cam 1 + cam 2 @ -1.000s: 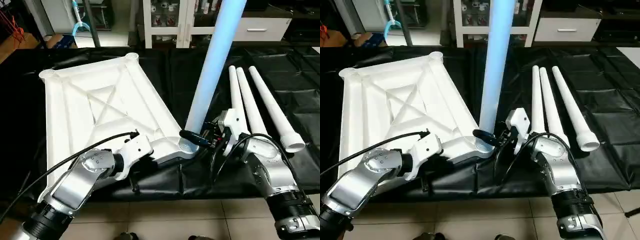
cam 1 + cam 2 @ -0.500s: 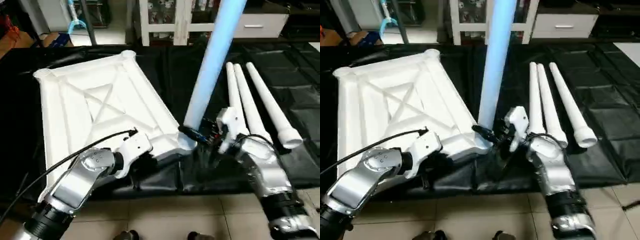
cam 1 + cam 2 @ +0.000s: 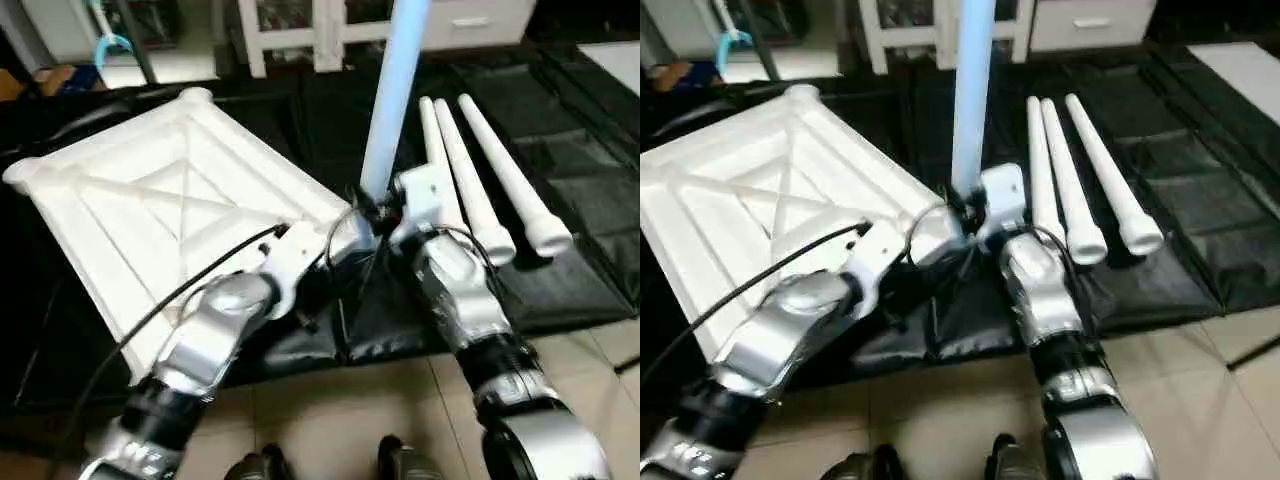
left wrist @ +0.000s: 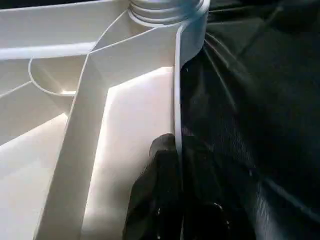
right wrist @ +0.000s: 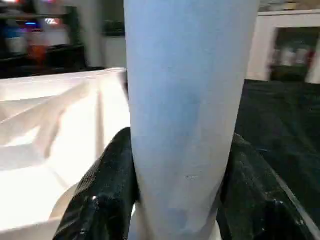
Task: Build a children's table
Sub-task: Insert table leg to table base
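On the black tarp (image 3: 590, 150) in front of me lies the white tabletop (image 3: 150, 210), underside up, its X-shaped ribs and raised rim facing the camera. One round corner socket (image 3: 195, 97) sits at the far corner, another (image 3: 17, 172) at the corner out to my left.

At the near right corner of the tabletop one white leg (image 3: 392, 95) stands nearly upright, its lower end at the corner socket there and its upper end running out of the head views. My right gripper (image 3: 372, 215) has this leg low down: in the right wrist view the two black fingers (image 5: 105, 195) press against either side of the tube (image 5: 187, 115), pinching it between them.

My left gripper (image 4: 172, 200) is on the tabletop's near long edge, a little along from the standing leg. In the left wrist view its black fingers straddle the thin white rim (image 4: 177, 95), one inside the tabletop and one outside over the tarp, closed on that rim. The ribbed corner socket (image 4: 165, 7) with the leg's base in it shows just beyond.

Three more white legs (image 3: 470, 180) lie side by side on the tarp to my right of the standing leg, wide ends toward me, apart from the tabletop. White cabinets (image 3: 300, 25) stand beyond the tarp.
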### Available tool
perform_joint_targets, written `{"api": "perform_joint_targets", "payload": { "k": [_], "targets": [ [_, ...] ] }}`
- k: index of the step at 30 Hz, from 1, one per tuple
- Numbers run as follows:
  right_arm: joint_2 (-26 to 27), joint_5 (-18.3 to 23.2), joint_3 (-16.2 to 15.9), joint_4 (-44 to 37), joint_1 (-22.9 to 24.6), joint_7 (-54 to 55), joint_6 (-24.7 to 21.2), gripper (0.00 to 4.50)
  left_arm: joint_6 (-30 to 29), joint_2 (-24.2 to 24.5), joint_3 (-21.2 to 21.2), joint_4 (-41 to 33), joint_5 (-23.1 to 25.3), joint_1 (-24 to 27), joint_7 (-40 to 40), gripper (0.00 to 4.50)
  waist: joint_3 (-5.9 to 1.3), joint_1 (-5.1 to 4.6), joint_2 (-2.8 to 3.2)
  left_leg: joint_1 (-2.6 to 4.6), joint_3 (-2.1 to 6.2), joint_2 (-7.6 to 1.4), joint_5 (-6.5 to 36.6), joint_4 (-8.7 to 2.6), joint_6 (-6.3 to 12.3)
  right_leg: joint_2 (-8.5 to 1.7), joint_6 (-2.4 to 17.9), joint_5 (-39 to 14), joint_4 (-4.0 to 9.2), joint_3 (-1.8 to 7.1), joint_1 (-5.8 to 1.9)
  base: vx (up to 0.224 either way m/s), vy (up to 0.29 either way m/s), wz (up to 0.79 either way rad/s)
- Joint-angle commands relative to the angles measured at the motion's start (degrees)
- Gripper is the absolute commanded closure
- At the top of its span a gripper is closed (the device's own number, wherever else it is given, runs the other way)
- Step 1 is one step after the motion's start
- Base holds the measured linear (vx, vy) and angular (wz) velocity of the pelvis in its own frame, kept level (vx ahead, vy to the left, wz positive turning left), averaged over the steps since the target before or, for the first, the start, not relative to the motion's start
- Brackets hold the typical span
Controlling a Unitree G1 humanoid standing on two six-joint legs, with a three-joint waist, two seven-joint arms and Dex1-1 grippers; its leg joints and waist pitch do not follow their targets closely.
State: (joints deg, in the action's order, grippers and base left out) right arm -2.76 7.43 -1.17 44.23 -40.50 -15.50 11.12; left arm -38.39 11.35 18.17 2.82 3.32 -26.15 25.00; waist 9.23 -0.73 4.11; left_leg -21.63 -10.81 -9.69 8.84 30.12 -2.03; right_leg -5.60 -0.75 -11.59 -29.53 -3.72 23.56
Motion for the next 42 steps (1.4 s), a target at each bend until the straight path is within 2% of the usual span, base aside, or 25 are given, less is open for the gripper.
{"api": "perform_joint_targets", "payload": {
  "k": [1,4,6,8,10,11,12,13,14,15,16,17,18,19,20,21,22,23,24,28,31,34,36,40,42],
  "targets": [
    [-0.3,0.0,3.9,9.0,2.5,7.9,-3.4,2.64,2.2,-1.1,-2.5,-1.7,1.0,-1.5,-4.3,4.5,-2.16,-0.62,0.33,2.55,2.58,-3.07,46.4,-5.9,-2.74,-1.52,4.9,-29.6,3.78,-0.59,-0.69,0.0,0.0,0.0],
    [1.1,-1.0,3.6,11.4,0.6,10.3,-2.2,2.64,1.9,-1.6,-2.3,-1.2,1.8,-1.8,-5.2,4.5,-2.18,-0.54,0.25,2.83,2.07,-3.13,47.6,-6.35,-2.89,-1.4,5.4,-27.0,3.25,-0.59,-0.77,0.0,0.0,0.0],
    [1.9,-1.8,3.2,12.8,-0.4,11.3,-1.0,2.64,1.5,-1.7,-2.6,-1.1,2.2,-1.7,-5.6,4.5,-1.9,-0.78,-0.15,3.05,2.07,-2.61,45.9,-5.59,-2.41,-1.96,4.7,-31.0,4.37,-0.83,-0.42,0.0,0.0,0.0],
    [2.3,-1.7,3.0,13.0,-0.7,11.2,-0.8,2.64,1.7,-1.2,-2.7,-1.3,2.1,-1.5,-5.6,4.5,-1.71,-0.66,0.0,2.87,2.18,-2.63,45.2,-5.67,-2.1,-2.0,3.8,-32.6,4.64,-1.19,-0.71,0.0,0.0,0.0],
    [2.5,-1.8,2.9,13.6,-1.1,10.5,0.0,2.64,1.8,-0.8,-2.8,-1.3,2.1,-1.4,-5.5,4.5,-1.37,-0.57,0.36,2.58,2.12,-3.05,47.3,-6.6,-2.38,-1.37,3.9,-30.8,3.84,-1.96,-1.15,0.0,0.0,0.0],
    [2.7,-1.8,2.8,13.8,-1.2,10.2,0.5,2.64,1.8,-0.7,-3.0,-1.3,2.1,-1.3,-5.5,4.5,-1.25,-0.07,0.78,1.04,1.58,-4.05,49.9,-8.82,-2.76,-0.53,4.9,-25.6,0.25,-2.04,-2.84,0.0,0.0,0.0],
    [2.8,-1.9,2.8,14.1,-1.4,9.9,0.9,2.64,1.8,-0.7,-3.0,-1.3,2.1,-1.3,-5.6,4.5,-1.13,1.68,1.04,-1.07,0.06,-5.39,52.3,-12.24,-3.36,0.29,6.2,-17.9,-6.52,-0.93,-4.52,-0.044,-0.075,0.17],
    [2.9,-1.7,2.8,14.4,-1.7,9.3,1.4,2.64,1.8,-0.7,-3.0,-1.2,2.1,-1.3,-5.6,4.5,-1.71,2.21,-1.32,1.23,-2.22,-4.37,45.9,-10.47,-2.37,-0.05,5.4,-20.7,-5.49,2.08,-2.1,-0.044,-0.075,0.17],
    [3.1,-1.3,3.0,14.5,-1.9,8.3,1.8,2.64,1.9,-0.6,-3.0,-1.1,2.0,-1.3,-5.4,4.5,-2.02,2.06,-3.15,5.03,-1.47,-1.64,38.1,-3.99,-2.5,-2.03,2.9,-37.0,2.16,3.17,2.5,0.013,-0.136,0.25],
    [3.3,-1.2,3.1,14.9,-2.2,7.4,2.4,2.64,2.0,-0.7,-3.0,-1.0,2.0,-1.3,-5.3,4.5,-1.1,2.18,-3.18,6.58,0.57,0.24,17.4,4.72,1.51,-8.21,2.0,-59.2,9.12,4.96,4.4,0.12,-0.078,-0.22],
    [3.4,-1.1,3.1,15.0,-2.4,6.8,2.6,2.64,2.1,-0.7,-2.9,-1.0,2.0,-1.3,-5.2,4.5,-0.86,2.01,-3.43,0.24,2.78,0.39,11.0,3.31,3.29,-9.26,2.4,-55.8,5.47,6.41,-2.21,0.12,-0.078,-0.22],
    [3.5,-1.1,3.1,15.1,-2.5,6.2,2.7,2.64,2.1,-0.7,-2.9,-1.0,2.0,-1.3,-5.0,4.5,-2.29,3.04,-1.94,-1.91,3.82,-0.84,7.1,-0.75,0.99,-6.07,3.3,-41.5,1.71,4.08,-5.01,0.105,0.01,-0.27],
    [3.6,-0.9,2.9,14.6,-2.5,4.7,3.2,2.64,2.2,-0.8,-2.8,-1.0,1.9,-1.3,-4.8,4.5,-3.29,2.46,-1.54,2.03,2.78,-2.04,7.5,-1.35,1.57,-2.51,7.9,-18.3,0.31,2.7,-0.9,0.0,0.0,0.0],
    [3.7,-0.8,2.8,14.3,-2.4,3.8,3.4,2.64,2.3,-0.8,-2.8,-1.0,1.8,-1.3,-4.7,4.5,-3.36,1.91,-0.5,2.56,1.7,-2.28,12.4,-1.73,1.55,-1.32,13.5,-8.0,-0.24,2.48,-0.81,0.0,0.0,0.0],
    [3.8,-0.7,2.7,14.2,-2.4,3.1,3.7,2.64,2.3,-0.8,-2.7,-1.0,1.7,-1.3,-4.6,4.5,-2.93,1.48,-0.87,2.16,1.46,-2.28,16.7,-2.1,1.73,-1.05,14.8,-9.3,0.09,2.4,-0.91,-0.041,-0.022,0.2],
    [3.8,-0.4,2.6,13.8,-2.4,1.9,4.1,2.64,2.4,-0.7,-2.6,-1.0,1.5,-1.3,-4.2,4.5,-2.6,1.08,-1.02,2.64,1.25,-2.04,25.6,-2.33,1.44,-1.14,14.0,-19.5,1.03,2.07,-0.65,0.0,0.0,0.0],
    [3.8,-0.3,2.7,13.8,-2.4,1.5,4.2,2.64,2.4,-0.7,-2.5,-1.0,1.5,-1.3,-4.1,4.5,-2.68,0.8,-1.17,2.9,1.14,-1.86,27.4,-2.19,1.15,-1.31,13.1,-22.9,1.49,2.11,-0.43,0.0,0.0,0.0],
    [3.7,-0.1,2.7,13.6,-2.4,0.7,4.4,2.64,2.4,-0.6,-2.5,-0.9,1.4,-1.4,-4.0,4.5,-2.88,0.58,-1.15,2.5,1.29,-1.78,26.8,-2.26,1.3,-1.64,11.7,-25.1,1.73,2.27,-0.63,0.0,0.0,0.0],
    [3.6,-0.2,2.6,13.4,-2.4,0.2,4.9,2.29,2.5,-0.5,-2.4,-1.0,1.4,-1.3,-3.8,4.5,-2.9,0.45,-1.11,1.67,1.51,-1.91,25.0,-2.45,1.71,-1.87,11.0,-24.7,1.68,2.35,-1.02,0.0,0.0,0.0],
    [3.4,0.0,3.1,13.5,-3.0,-0.9,5.2,1.89,2.6,-0.2,-2.4,-1.3,1.4,-1.0,-3.3,4.5,-3.05,0.46,-1.23,1.42,1.37,-1.86,22.6,-2.26,2.73,-2.05,10.5,-25.0,1.78,2.5,-0.96,0.0,0.0,0.0],
    [3.2,0.0,3.9,13.6,-3.8,-1.7,5.1,1.51,2.6,0.0,-2.2,-1.6,1.3,-0.9,-2.7,4.5,-3.72,0.59,-1.36,0.67,1.27,-1.96,16.9,-1.92,3.82,-1.9,12.5,-18.6,0.95,2.51,-1.52,0.0,0.0,0.0],
    [3.0,0.0,4.0,13.2,-4.3,-2.6,5.2,1.3,2.6,0.3,-2.1,-1.7,1.0,-0.7,-2.4,4.5,-3.73,0.68,-1.16,0.8,1.02,-2.03,16.4,-1.66,4.4,-1.93,14.0,-17.8,0.95,2.47,-1.26,0.0,0.0,0.0],
    [3.0,0.2,4.0,12.6,-4.3,-3.4,5.3,1.08,2.6,0.3,-2.1,-1.9,1.0,-0.6,-2.2,4.5,-4.09,0.73,-1.31,0.32,0.93,-1.98,12.5,-1.32,5.56,-1.88,15.6,-12.3,0.24,2.53,-1.71,0.0,0.0,0.0],
    [2.7,1.9,3.4,7.9,-2.8,-8.3,5.5,0.74,2.6,1.3,-1.7,-2.4,0.5,0.2,-0.8,4.5,-4.1,0.78,-1.34,0.33,0.83,-1.95,12.6,-1.13,6.69,-1.85,15.6,-13.7,0.37,2.37,-1.65,0.0,0.0,0.0],
    [2.4,2.4,3.5,5.9,-2.0,-9.9,5.2,0.58,2.9,1.8,-1.6,-2.4,0.3,0.6,0.0,4.5,-4.36,0.89,-1.27,0.12,0.86,-2.08,10.1,-0.92,7.55,-1.82,16.3,-10.4,-0.06,2.28,-1.85,0.0,0.0,0.0]
  ]
}}
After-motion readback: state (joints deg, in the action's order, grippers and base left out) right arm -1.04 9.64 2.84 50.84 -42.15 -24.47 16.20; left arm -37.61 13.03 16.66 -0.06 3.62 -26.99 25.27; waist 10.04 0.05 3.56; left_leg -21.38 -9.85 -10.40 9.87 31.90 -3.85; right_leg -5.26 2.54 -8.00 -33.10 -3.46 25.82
